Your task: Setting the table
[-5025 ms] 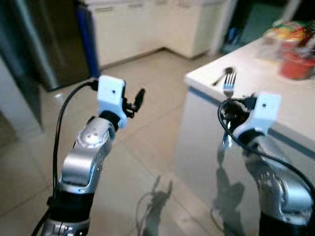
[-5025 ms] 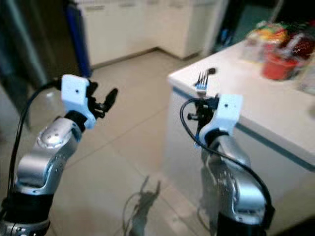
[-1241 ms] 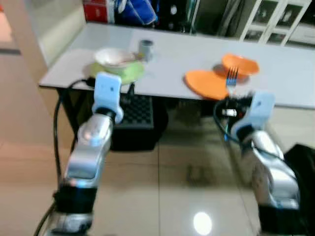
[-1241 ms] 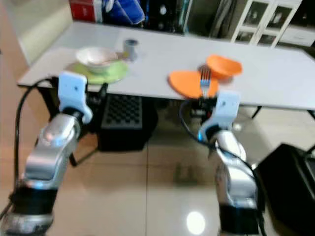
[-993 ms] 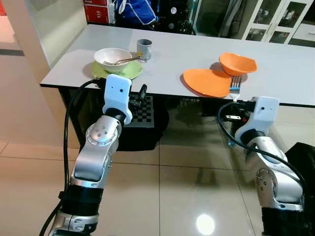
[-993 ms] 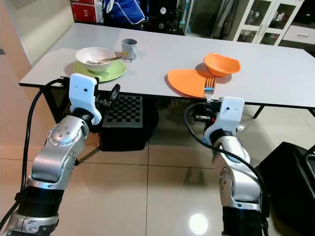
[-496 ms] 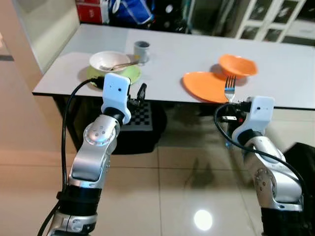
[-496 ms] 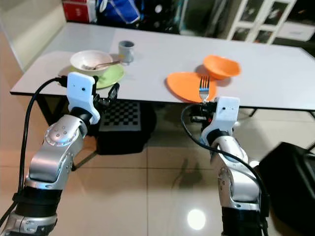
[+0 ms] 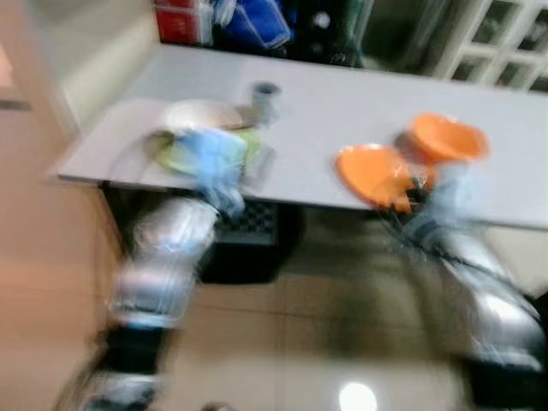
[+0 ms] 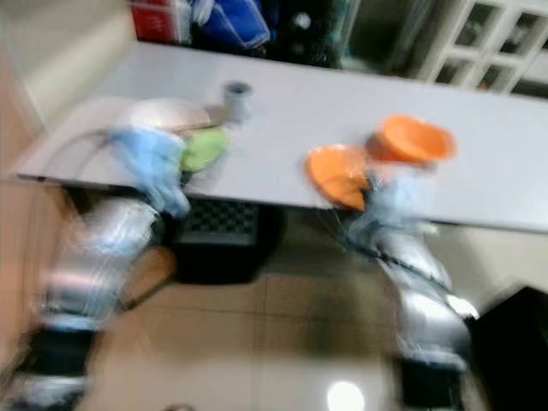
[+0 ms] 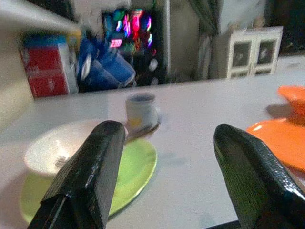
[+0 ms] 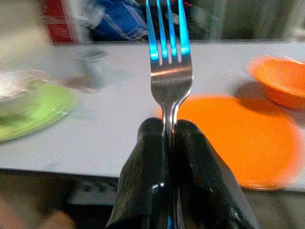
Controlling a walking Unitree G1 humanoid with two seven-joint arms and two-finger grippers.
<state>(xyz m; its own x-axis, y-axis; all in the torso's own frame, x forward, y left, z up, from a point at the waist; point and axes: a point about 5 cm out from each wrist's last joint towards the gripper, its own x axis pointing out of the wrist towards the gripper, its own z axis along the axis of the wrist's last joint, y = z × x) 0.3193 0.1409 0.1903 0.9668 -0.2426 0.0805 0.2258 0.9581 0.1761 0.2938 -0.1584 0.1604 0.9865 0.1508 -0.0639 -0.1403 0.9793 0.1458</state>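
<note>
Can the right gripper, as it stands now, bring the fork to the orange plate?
Probably yes. The right gripper, jaws shut on the fork, faces the orange plate near the table edge, with nothing between them.

Home dining room: laid table [image 10: 282,128], white cabinets [image 10: 479,43]

right gripper [image 12: 167,131] clamped on fork [image 12: 168,71], tines up; behind it white table [image 12: 119,124] with orange plate [image 12: 243,138], orange bowl [image 12: 281,83], green plate [image 12: 33,112], grey cup [image 12: 94,67].
</note>
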